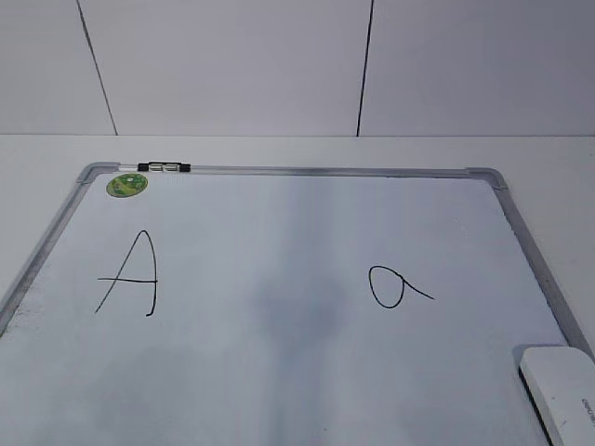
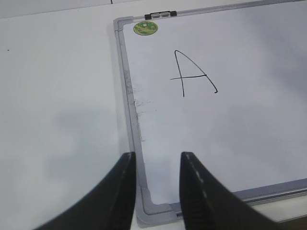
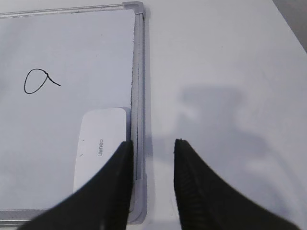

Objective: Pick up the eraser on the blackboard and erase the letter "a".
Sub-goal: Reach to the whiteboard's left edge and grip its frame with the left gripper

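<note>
The blackboard [image 1: 279, 242] is a white board with a grey frame lying flat on the table. The small letter "a" [image 1: 395, 285] is on its right half and also shows in the right wrist view [image 3: 38, 81]. The white eraser [image 1: 562, 390] lies on the board's near right corner, against the frame; the right wrist view shows it too [image 3: 98, 143]. My right gripper [image 3: 152, 146] is open and empty above the board's right frame, just right of the eraser. My left gripper [image 2: 158, 160] is open and empty above the board's near left corner. Neither gripper appears in the exterior view.
A capital "A" [image 1: 130, 274] is on the board's left half. A round green sticker [image 1: 126, 186] and a black clip [image 1: 164, 167] sit at the far left corner. White table [image 3: 225, 72] surrounds the board; a white wall [image 1: 279, 65] stands behind.
</note>
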Available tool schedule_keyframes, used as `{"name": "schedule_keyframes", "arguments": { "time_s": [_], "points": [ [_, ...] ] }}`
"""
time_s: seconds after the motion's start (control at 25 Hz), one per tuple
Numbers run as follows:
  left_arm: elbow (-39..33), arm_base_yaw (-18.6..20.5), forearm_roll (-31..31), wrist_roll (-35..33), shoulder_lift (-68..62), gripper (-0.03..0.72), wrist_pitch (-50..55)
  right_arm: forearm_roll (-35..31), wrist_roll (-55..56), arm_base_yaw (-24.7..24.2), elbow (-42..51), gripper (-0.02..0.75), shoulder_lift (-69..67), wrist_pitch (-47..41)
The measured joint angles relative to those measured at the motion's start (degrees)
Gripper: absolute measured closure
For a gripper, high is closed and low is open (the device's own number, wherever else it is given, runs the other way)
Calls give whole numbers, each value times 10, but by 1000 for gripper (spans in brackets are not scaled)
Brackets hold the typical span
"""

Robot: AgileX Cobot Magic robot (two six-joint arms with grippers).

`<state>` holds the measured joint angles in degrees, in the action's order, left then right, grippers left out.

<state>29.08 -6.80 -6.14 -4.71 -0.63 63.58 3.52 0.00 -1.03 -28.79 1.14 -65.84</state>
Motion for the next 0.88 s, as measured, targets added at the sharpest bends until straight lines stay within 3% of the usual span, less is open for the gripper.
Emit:
{"name": "schedule_keyframes", "arguments": {
  "time_s": [0.88],
  "points": [
    [0,0,0,0,0,454,0,-12,0,0,-7,500,-38,-16]
  ]
}}
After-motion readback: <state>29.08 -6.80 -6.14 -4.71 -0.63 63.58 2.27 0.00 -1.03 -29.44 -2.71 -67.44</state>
